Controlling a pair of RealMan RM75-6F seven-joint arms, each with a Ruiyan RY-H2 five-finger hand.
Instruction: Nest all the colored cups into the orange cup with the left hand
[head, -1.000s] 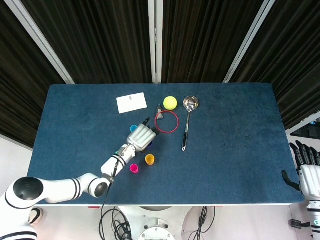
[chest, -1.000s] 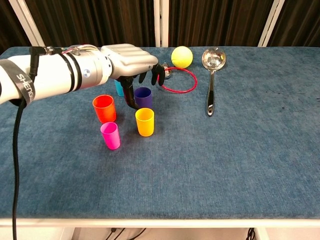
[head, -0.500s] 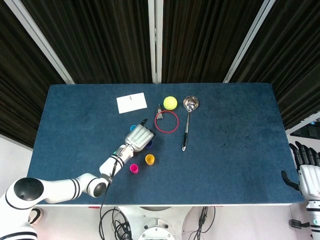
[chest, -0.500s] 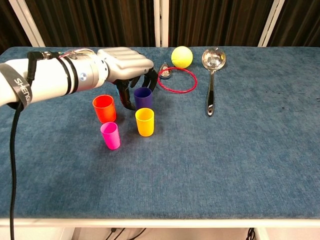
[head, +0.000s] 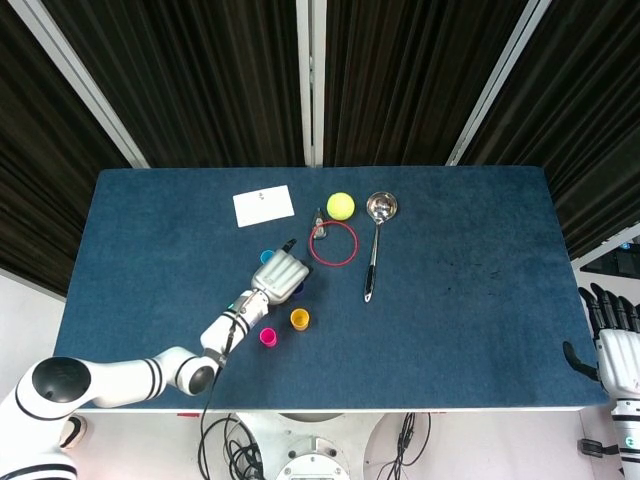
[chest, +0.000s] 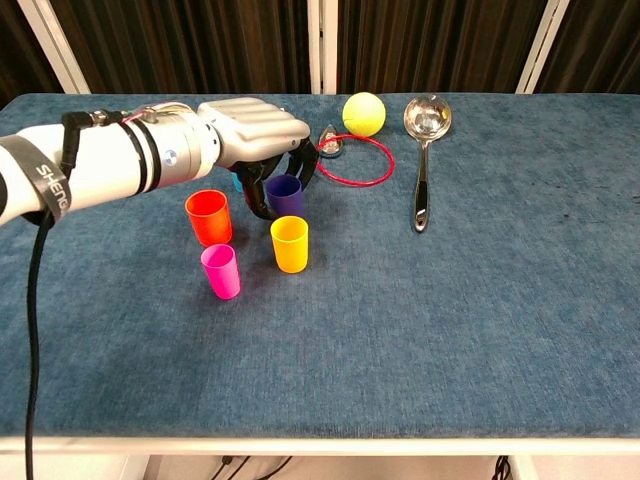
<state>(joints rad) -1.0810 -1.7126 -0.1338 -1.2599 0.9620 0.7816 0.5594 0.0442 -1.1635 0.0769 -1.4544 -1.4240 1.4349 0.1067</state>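
Nearest the robot's edge of the blue table (chest: 480, 340) stands the magenta cup (chest: 221, 271), with the orange cup (chest: 290, 243) just to its right and a little farther back, upright and with nothing nested in it. The red cup (chest: 209, 217) stands behind the magenta one, near the left forearm.

Just beyond the orange cup is the purple cup (chest: 285, 195), and here the left hand (chest: 255, 133) comes in — its palm hangs over the cup's far-left side, fingers (chest: 306, 165) curled downward around it, the thumb down against its left wall. Whether the fingers actually press the cup cannot be told from either view; the cup sits on the cloth. A cyan cup (head: 266, 255) shows behind the hand, mostly hidden in the chest view.

Farther back lie a red ring (chest: 356, 160), a small metal object (chest: 331, 141) at its left rim, a yellow ball (chest: 364, 113), a steel ladle (chest: 424, 145) and a white card (head: 263, 205).

The right hand (head: 610, 345) hangs off the table's right edge, fingers apart, holding nothing.
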